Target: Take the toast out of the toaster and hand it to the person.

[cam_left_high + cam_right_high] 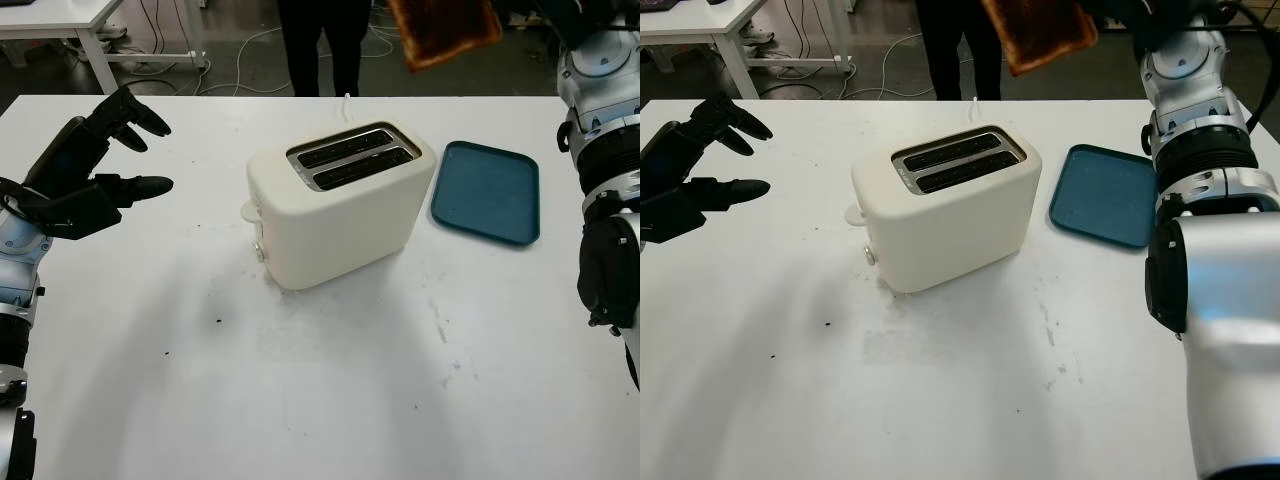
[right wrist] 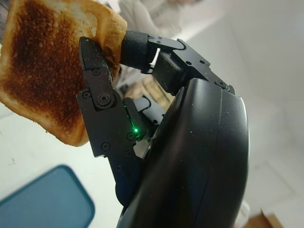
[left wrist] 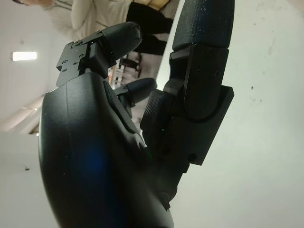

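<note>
White worktop is filling most of the scene, w/ grey floor and loose cables lying past its far edge. Small dark crumbs are sitting on the near part of the worktop, left of the middle.

A cream toaster is standing in the middle of the worktop. It is turned at a slant, and both of its slots are facing up. A blue tray is lying flat just to the right of the toaster, not touching it.

The right hand is up high, over the far edge of the worktop, to the right of the person. It is pinching the toast by one edge, w/ black fingers pressing on both sides of the slice. The toast is very dark brown on the face and pale at the crust. It is up in the air, well above the toaster, close to the person.

The person is standing at the far side of the worktop in dark trousers, right behind the toaster.

The left hand is at the left side, above the worktop, well apart from the toaster. It is holding nothing, released.

Another white table is standing far off at the left.
</note>
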`<state>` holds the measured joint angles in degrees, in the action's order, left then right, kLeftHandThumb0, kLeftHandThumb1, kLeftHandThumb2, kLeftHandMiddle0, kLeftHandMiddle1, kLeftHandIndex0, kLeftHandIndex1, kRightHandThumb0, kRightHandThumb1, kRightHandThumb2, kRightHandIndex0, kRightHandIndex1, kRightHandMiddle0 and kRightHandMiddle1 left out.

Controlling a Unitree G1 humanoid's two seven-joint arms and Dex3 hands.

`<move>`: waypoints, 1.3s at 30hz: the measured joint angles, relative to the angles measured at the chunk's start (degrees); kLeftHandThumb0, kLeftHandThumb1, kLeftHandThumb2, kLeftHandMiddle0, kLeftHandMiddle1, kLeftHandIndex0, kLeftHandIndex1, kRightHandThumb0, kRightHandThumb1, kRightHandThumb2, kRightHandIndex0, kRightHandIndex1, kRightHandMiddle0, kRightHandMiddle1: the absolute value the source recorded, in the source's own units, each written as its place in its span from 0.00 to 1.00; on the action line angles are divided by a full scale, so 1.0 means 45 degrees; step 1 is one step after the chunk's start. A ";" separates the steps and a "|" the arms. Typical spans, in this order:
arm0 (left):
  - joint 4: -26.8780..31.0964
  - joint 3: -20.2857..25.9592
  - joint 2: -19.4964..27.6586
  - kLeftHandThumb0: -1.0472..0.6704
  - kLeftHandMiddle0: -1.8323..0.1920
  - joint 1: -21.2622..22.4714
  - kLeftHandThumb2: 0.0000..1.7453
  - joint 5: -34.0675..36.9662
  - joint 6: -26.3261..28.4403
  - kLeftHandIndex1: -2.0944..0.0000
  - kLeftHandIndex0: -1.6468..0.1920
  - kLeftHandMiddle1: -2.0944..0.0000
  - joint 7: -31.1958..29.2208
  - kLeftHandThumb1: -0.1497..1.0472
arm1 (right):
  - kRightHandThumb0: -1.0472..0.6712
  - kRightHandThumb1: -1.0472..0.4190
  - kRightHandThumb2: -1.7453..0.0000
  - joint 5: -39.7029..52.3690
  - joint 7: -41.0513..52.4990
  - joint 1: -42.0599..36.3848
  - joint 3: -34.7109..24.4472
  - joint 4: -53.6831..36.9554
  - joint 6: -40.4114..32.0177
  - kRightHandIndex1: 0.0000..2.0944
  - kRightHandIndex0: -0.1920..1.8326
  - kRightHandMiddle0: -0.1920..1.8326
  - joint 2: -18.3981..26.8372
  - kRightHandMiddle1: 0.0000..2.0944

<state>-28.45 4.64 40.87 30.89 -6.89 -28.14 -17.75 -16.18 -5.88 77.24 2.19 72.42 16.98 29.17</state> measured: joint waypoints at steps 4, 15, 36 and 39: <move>0.0000 0.0000 0.0001 0.00 0.91 0.0000 0.17 -0.0036 -0.0002 0.30 0.90 0.21 0.0017 0.89 | 0.46 0.09 0.90 -0.0404 -0.0923 -0.0403 0.0179 0.0375 -0.0302 0.79 0.54 0.52 -0.0065 0.66; -0.0179 0.0000 -0.0010 0.00 0.91 0.0001 0.17 0.0027 -0.0068 0.30 0.90 0.22 0.0000 0.89 | 0.41 0.09 0.89 -0.0519 -0.1775 -0.0869 0.0081 0.0670 -0.1406 0.74 0.52 0.49 -0.0777 0.62; -0.0262 0.0000 -0.0010 0.00 0.91 0.0002 0.16 0.0010 -0.0162 0.31 0.90 0.22 -0.0010 0.89 | 0.43 0.09 0.93 -0.0215 -0.2112 -0.1127 -0.0527 0.0756 -0.1656 0.83 0.53 0.45 -0.1119 0.80; -0.0313 0.0000 -0.0009 0.00 0.91 0.0002 0.16 0.0010 -0.0161 0.30 0.90 0.22 -0.0010 0.89 | 0.42 0.09 0.91 -0.0240 -0.2111 -0.1128 -0.0473 0.0756 -0.1653 0.67 0.56 0.53 -0.1116 0.55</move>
<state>-29.86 4.63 40.83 30.90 -6.85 -28.86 -17.80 -17.26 -15.38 72.17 0.06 75.82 9.54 24.15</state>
